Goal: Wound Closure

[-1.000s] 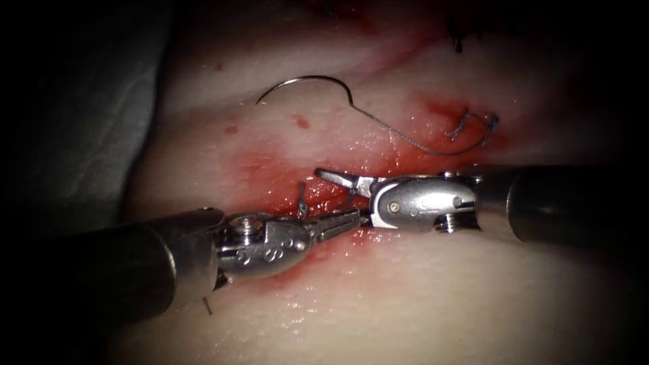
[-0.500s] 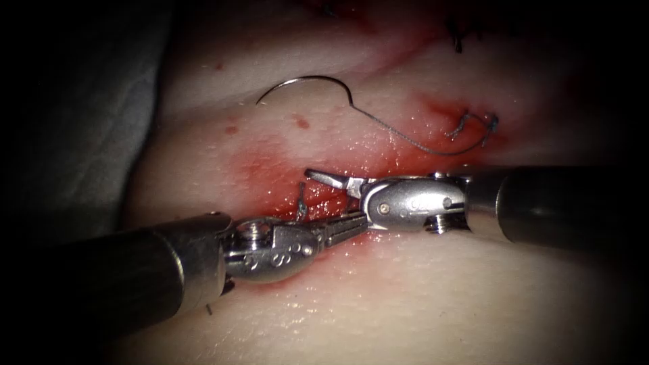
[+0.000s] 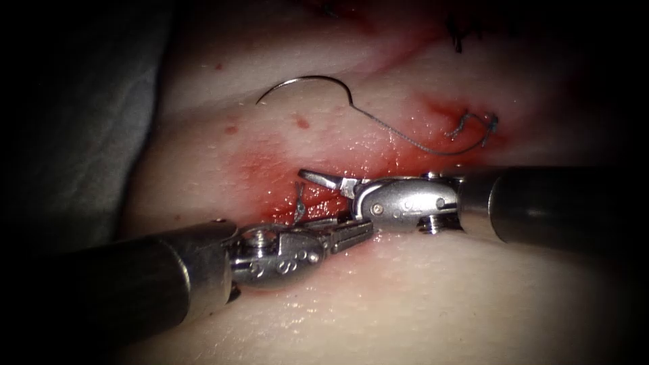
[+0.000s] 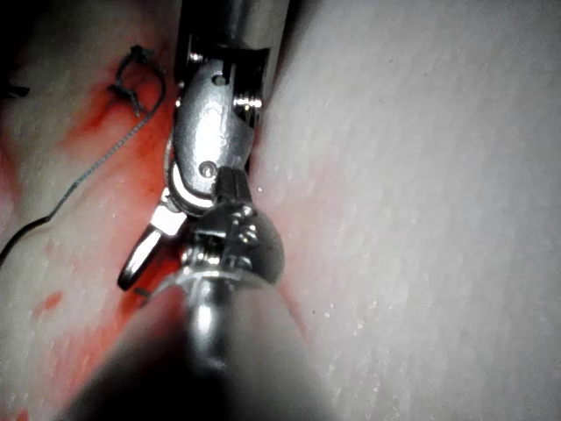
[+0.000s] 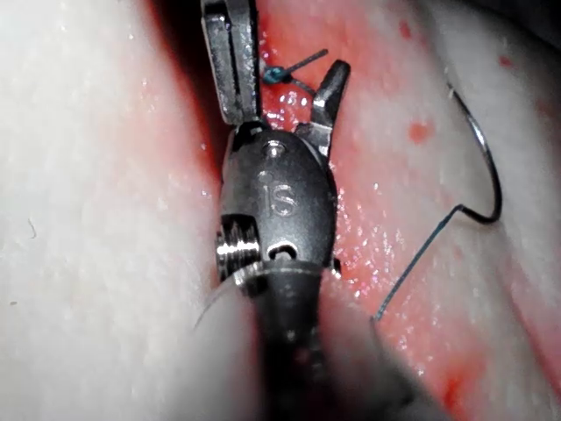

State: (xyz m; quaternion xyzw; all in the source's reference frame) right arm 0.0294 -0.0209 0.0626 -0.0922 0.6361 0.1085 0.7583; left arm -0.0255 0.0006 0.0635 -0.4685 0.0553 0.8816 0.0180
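Curved steel needle (image 3: 304, 82) lies free on pale pork tissue (image 3: 405, 297), toward its far edge, dark thread (image 3: 405, 138) trailing. Right tool (image 5: 282, 44): jaws apart, straddling short thread stub (image 3: 299, 201). Left tool (image 3: 351, 233): jaws together, apparently empty. Judgement: centre the stub before closing.

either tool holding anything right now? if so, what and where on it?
Nothing held. The right tool has its jaws open around a short thread end at the cut; the left tool grips nothing. The needle lies free on the tissue.
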